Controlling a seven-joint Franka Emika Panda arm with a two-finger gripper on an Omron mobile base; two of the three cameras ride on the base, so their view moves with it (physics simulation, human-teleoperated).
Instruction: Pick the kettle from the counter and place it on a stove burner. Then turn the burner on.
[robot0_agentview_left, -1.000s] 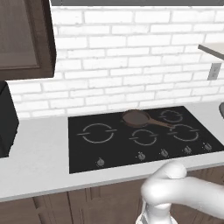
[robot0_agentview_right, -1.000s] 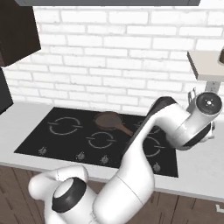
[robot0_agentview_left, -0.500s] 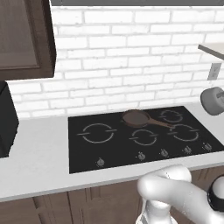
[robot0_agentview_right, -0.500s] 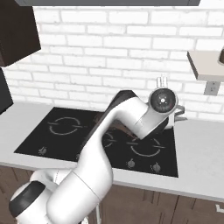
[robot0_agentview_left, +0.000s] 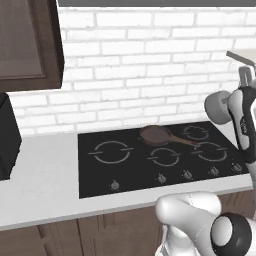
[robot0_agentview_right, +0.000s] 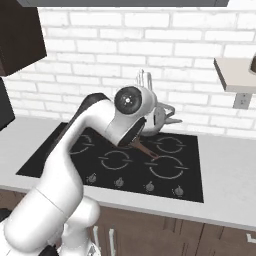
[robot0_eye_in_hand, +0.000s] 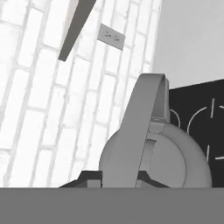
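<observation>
Setting: rendered domestic kitchen. Evidence: black glass cooktop (robot0_agentview_left: 155, 155) set flush into the counter (robot0_agentview_left: 45, 175), with grey ring burner markings and a row of small knobs (robot0_agentview_right: 148, 186) along its front edge. White brick backsplash (robot0_agentview_left: 150, 65) behind. Dark brown wooden cabinets: one wall-mounted, upper left (robot0_agentview_left: 27, 45); others below the worktop, with handles (robot0_agentview_right: 111, 240). Brown frying pan (robot0_agentview_left: 156, 135) rests on the cooktop. Wall outlet (robot0_eye_in_hand: 111, 36) and a pale shelf (robot0_agentview_right: 232, 75) on the right.
</observation>
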